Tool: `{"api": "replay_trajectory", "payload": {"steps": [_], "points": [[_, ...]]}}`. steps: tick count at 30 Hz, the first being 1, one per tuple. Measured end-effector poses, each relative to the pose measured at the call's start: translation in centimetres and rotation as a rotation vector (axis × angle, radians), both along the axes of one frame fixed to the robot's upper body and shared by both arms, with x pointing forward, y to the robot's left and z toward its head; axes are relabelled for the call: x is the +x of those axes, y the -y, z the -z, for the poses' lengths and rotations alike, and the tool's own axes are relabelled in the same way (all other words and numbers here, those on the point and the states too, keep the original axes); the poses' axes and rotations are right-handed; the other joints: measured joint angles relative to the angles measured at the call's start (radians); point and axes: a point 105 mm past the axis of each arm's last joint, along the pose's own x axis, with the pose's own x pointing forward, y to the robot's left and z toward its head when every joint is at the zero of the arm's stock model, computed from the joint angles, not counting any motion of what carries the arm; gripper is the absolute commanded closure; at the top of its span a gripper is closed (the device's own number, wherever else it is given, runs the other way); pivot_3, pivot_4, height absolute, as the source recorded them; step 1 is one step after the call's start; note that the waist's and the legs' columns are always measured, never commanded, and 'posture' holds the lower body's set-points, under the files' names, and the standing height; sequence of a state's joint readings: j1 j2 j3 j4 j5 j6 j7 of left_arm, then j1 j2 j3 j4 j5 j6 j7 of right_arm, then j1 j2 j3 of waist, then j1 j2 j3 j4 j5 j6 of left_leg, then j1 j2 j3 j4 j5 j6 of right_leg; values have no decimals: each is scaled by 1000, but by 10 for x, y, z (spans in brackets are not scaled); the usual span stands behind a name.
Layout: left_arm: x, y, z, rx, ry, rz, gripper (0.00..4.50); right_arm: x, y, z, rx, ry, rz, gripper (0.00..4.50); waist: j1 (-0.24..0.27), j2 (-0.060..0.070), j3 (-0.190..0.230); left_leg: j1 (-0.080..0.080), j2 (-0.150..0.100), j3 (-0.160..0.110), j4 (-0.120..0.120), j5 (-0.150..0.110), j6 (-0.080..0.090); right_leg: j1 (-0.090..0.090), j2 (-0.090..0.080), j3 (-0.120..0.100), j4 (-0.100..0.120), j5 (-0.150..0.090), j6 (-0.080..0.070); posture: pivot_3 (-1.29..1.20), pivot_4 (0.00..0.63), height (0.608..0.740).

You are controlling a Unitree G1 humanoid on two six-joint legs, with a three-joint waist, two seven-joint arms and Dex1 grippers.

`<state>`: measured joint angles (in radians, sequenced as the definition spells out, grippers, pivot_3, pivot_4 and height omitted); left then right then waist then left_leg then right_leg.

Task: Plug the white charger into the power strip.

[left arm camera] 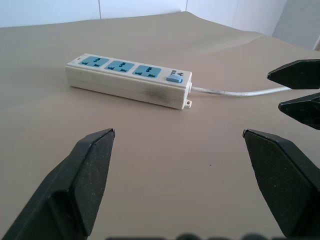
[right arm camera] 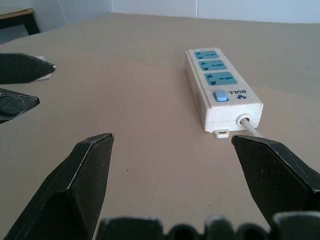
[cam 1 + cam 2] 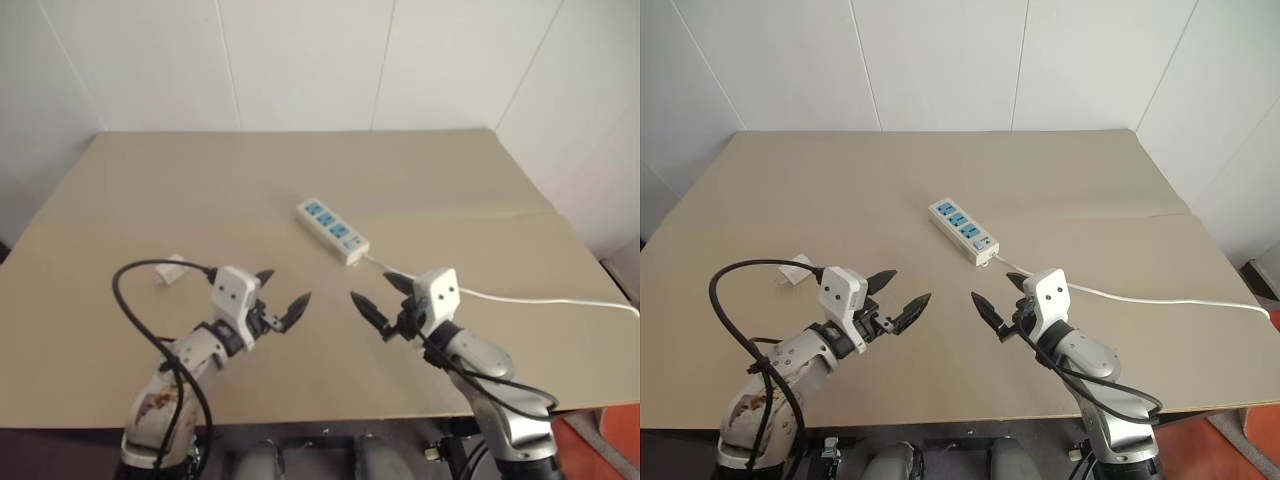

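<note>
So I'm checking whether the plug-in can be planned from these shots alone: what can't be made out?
- White charger: partly behind the left arm's black cable in the head views; prongs too small to see.
- Power strip: its cord runs off the right edge; the far end is unseen.
- Switch: on or off unreadable.

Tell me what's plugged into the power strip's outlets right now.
Nothing. The power strip shows three blue outlets, all bare, with a small blue switch at the cord end. The white charger lies apart on the table, partly covered by the left arm's black cable.
</note>
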<state>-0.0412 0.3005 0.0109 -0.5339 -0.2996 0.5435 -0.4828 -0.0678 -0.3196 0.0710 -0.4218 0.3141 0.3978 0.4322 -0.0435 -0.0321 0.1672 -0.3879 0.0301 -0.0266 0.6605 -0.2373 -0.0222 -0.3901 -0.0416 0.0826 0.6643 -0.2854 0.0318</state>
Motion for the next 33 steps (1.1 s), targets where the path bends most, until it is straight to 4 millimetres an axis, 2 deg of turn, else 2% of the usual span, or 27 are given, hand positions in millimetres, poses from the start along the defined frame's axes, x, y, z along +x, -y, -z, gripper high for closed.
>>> {"api": "replay_trajectory", "payload": {"steps": [21, 25, 29, 33], "points": [[-1, -3, 0, -1, 6, -8, 0, 7, 4, 2, -38, -3, -5, 29, 0, 0, 0, 0, 0, 0, 0, 0, 0, 0, 0, 0, 0, 0, 0, 0, 150, 740], [-1, -18, -5, 33, 18, -11, 0, 13, 9, 5, -62, -9, 18, 29, -1, 0, 0, 0, 0, 0, -1, 0, 0, 0, 0, 0, 0, 0, 0, 0, 150, 740], [2, -28, -13, 46, 43, -24, 0, 39, 16, 6, -121, 0, 83, 29, -2, 0, 0, 0, 0, 1, 0, 0, 0, 0, 0, 0, 0, 1, 0, 0, 150, 740], [-1, -25, -16, 26, 40, 21, 0, 81, 23, 14, -198, -12, 162, 29, -2, 0, 0, 0, 0, 1, -1, 0, 0, -1, 0, 0, -1, 1, 0, 0, 150, 740]]}}
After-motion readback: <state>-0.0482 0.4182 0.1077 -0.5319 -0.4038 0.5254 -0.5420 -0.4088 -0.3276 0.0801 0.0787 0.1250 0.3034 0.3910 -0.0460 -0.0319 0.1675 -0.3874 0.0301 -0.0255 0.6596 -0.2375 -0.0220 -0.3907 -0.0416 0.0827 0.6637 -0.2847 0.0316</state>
